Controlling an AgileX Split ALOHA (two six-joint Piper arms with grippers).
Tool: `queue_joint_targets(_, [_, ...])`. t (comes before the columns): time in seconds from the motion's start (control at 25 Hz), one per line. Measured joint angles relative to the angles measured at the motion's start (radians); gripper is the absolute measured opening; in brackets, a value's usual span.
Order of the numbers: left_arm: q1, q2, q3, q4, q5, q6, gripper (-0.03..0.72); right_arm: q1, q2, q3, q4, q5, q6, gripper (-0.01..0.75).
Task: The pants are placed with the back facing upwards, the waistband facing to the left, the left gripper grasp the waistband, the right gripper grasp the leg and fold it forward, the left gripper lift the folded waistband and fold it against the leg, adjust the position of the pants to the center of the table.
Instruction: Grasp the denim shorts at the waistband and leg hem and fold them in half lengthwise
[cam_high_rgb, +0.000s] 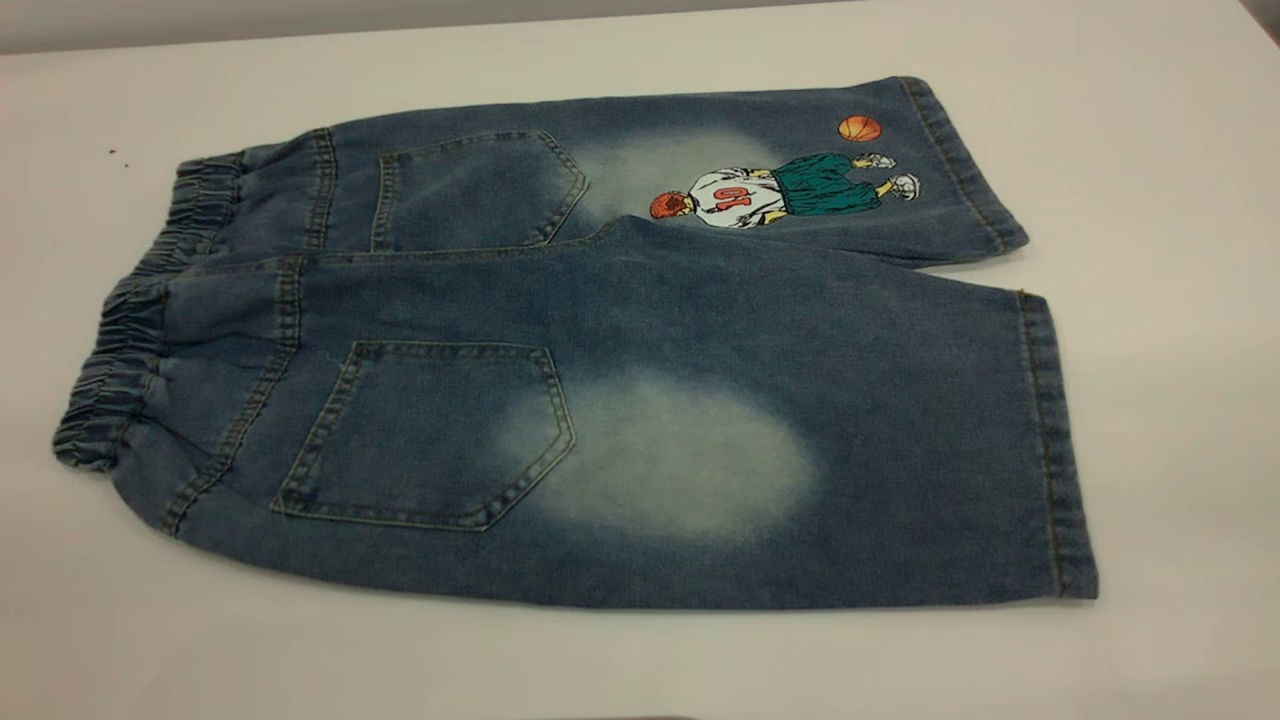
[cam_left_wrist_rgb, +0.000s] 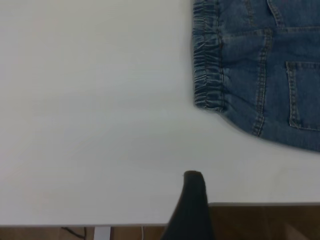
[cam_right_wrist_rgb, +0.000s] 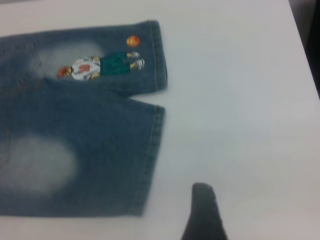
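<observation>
Blue denim pants (cam_high_rgb: 640, 380) spread flat, back up, on white desk (cam_high_rgb: 1150, 200). Ruffled waistband (cam_high_rgb: 120, 340) toward left desk edge; both hems toward right. Plain leg (cam_high_rgb: 800, 440) with pale patch nearer front edge; printed leg behind it. Left gripper (cam_left_wrist_rgb: 192, 200) over front edge, apart from waistband, touching nothing; only one dark finger visible, opening impossible to judge. Right gripper (cam_right_wrist_rgb: 205, 210) over bare desk beside leg hem, holding nothing; opening likewise unclear.
</observation>
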Motion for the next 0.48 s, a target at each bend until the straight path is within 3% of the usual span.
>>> queue_joint_targets(0.24, [0.000, 0.021, -0.030, 0.027, -0.019, -0.026, 0.570, 0.000, 0.120, -0.001, 0.092, -0.068, -0.013, 0.441])
queue_joint_targets(0.48, [0.000, 0.307, -0.123, 0.167, -0.175, -0.169, 0.570, 0.000, 0.475, -0.019, 0.204, -0.202, -0.145, 0.478])
